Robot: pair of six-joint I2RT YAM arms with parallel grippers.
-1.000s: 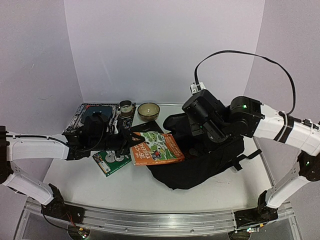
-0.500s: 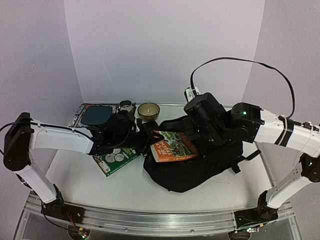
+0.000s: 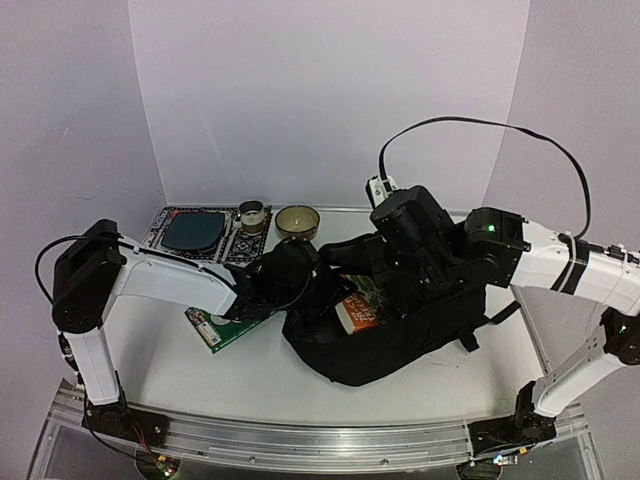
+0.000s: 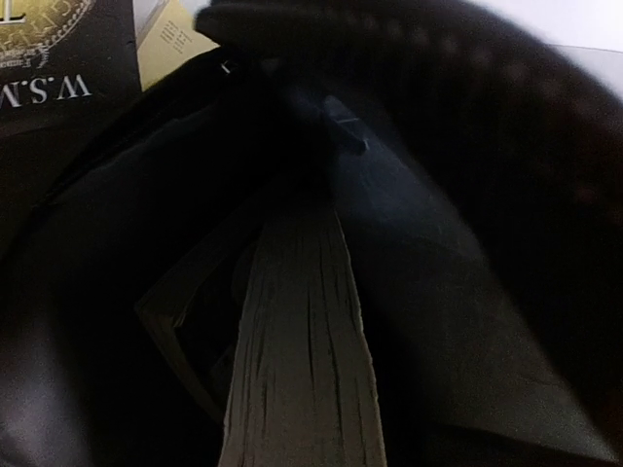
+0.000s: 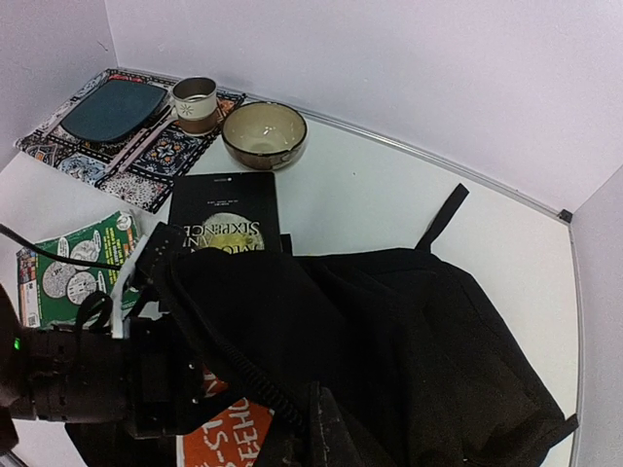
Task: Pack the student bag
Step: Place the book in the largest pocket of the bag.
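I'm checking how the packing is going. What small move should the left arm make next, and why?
Probably push the orange book a little deeper into the student bag. The left gripper holds it at the opening, part of its cover shows outside, and the right gripper pinches the bag's edge up, leaving the mouth open.

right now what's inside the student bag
An orange book sits partly inside the student bag, one end showing at the opening. Its page edges and another book beside it are visible inside.

Black student bag [image 5: 428, 341], black book [image 5: 226, 214] just beyond it, orange book [image 5: 226, 443] at its mouth
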